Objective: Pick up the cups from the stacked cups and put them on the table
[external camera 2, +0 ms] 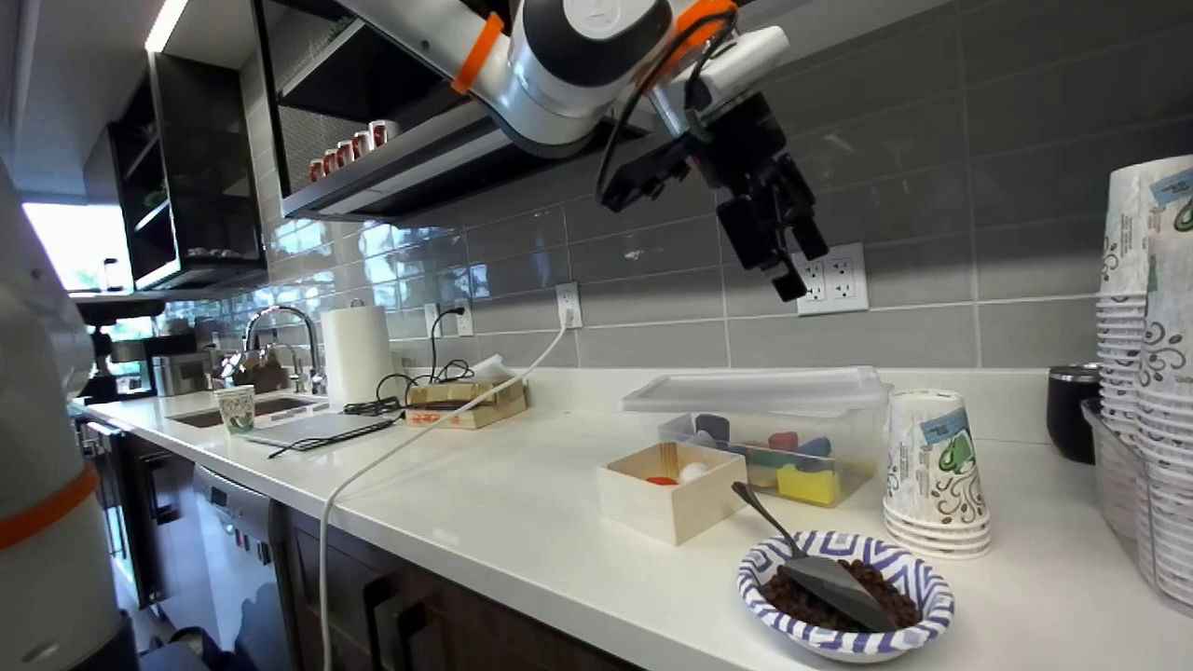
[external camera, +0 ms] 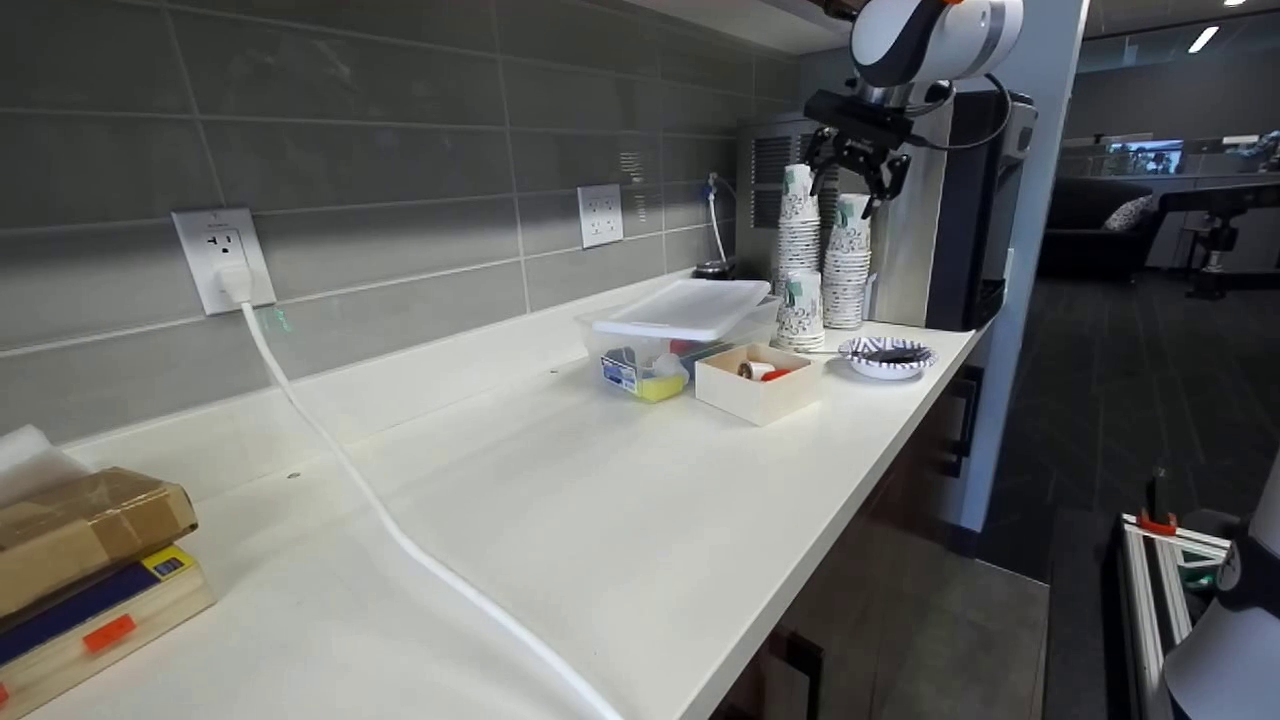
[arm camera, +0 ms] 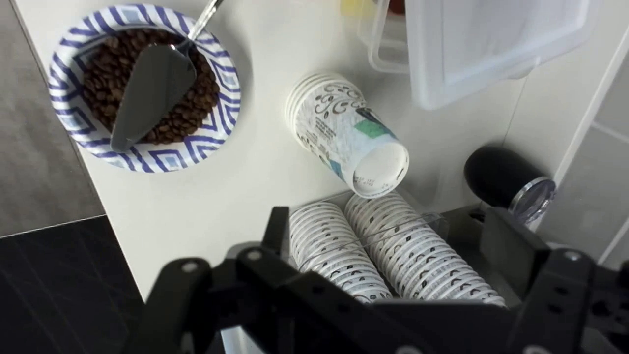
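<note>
The stacked cups stand as two tall, ribbed white columns; they show in an exterior view (external camera: pixel 846 270), in an exterior view at the right edge (external camera 2: pixel 1165 373), and in the wrist view (arm camera: pixel 417 246). Their top ends are hidden behind the gripper in the wrist view. A short stack of cups (external camera: pixel 800 308) stands upside down on the table (external camera: pixel 580 500) beside them; it also shows in an exterior view (external camera 2: pixel 935 457) and in the wrist view (arm camera: pixel 339 123). My gripper (arm camera: pixel 395 226) is open and empty, fingers wide apart, above the columns. It also shows in an exterior view (external camera: pixel 845 190).
A clear lidded box (external camera 2: pixel 755 401), a wooden box (external camera 2: pixel 652 499) and a patterned bowl of beans with a spatula (external camera 2: pixel 843 606) stand near the short stack. A black tumbler (arm camera: pixel 506 177) is by the wall. A clear tray (arm camera: pixel 435 219) surrounds the columns. A white cable (external camera: pixel 400 530) crosses the counter.
</note>
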### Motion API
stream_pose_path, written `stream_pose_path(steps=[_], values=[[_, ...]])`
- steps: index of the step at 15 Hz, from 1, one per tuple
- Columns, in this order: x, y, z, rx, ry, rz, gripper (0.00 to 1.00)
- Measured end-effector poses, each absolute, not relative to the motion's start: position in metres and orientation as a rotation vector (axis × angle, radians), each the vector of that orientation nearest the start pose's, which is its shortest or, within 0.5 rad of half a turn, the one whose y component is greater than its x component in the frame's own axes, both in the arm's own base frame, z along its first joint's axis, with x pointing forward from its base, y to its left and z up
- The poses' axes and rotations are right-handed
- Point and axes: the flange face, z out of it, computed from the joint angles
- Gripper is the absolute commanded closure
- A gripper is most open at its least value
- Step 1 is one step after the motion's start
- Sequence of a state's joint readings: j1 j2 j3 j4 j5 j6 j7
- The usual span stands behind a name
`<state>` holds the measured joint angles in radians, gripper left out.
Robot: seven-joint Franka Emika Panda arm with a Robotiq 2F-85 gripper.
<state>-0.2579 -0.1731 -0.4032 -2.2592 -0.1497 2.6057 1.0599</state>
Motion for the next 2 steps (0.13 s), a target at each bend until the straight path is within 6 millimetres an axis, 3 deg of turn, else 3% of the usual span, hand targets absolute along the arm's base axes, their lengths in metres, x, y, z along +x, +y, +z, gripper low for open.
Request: stream_pose_path(steps=[2], values=[[0.4070, -0.3115, 0.4955, -2.062, 2.140, -0.746, 0.00]])
